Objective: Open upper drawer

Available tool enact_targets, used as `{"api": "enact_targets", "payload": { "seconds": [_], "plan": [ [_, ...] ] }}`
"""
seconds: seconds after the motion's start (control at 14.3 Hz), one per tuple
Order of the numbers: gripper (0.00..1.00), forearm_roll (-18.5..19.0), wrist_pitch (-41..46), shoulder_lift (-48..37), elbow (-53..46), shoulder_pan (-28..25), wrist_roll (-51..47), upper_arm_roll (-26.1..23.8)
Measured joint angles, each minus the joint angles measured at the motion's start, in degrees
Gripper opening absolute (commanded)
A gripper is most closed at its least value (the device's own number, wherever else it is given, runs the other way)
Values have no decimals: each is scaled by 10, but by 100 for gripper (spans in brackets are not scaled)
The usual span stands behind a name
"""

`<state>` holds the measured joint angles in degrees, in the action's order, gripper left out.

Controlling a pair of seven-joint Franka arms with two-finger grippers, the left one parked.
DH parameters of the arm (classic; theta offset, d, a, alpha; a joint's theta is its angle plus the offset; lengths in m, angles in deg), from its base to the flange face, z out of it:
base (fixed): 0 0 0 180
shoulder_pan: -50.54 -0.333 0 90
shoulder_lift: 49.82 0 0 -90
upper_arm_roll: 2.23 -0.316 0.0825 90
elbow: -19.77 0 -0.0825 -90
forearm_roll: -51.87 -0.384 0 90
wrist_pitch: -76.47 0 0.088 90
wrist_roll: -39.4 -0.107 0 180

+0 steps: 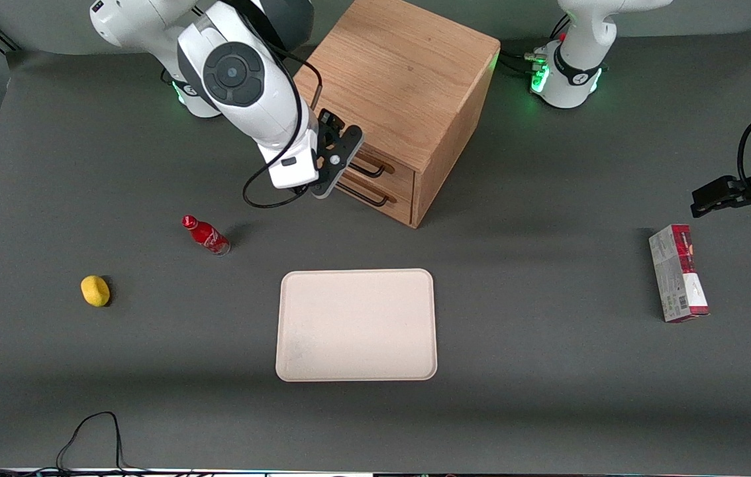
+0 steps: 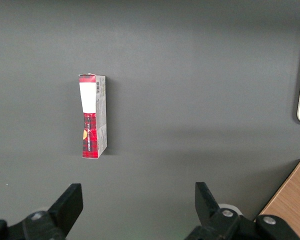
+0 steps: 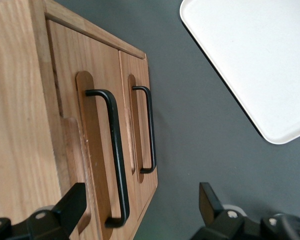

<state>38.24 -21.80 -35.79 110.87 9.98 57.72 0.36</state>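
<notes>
The light-oak cabinet point(image 1: 402, 86) stands at the back of the table with two drawers in its front, both shut. The upper drawer point(image 3: 67, 100) has a notch in its top edge and a long black bar handle point(image 3: 116, 150); in the front view that handle point(image 1: 373, 169) sits above the lower drawer's twin handle point(image 1: 367, 196). My gripper point(image 3: 140, 205) hangs open just in front of the drawer fronts point(image 1: 341, 162). One finger point(image 3: 70, 205) is level with the upper drawer's notch. The other finger point(image 3: 208, 200) is out over the table. The upper handle's end lies between them, untouched.
The lower drawer point(image 3: 140, 150) lies below the upper one. A cream tray point(image 1: 356, 324) lies nearer the front camera than the cabinet. A red bottle point(image 1: 206, 235) and a yellow fruit point(image 1: 95, 291) lie toward the working arm's end, a red-and-grey box point(image 1: 678, 273) toward the parked arm's.
</notes>
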Motion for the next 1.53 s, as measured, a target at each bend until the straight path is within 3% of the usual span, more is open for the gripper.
{"api": "enact_targets", "payload": {
  "seconds": [0.84, 1.53],
  "plan": [
    [100, 0, -95, -2, 89, -15, 0, 0],
    [100, 0, -121, -3, 117, -16, 0, 0]
  ]
}}
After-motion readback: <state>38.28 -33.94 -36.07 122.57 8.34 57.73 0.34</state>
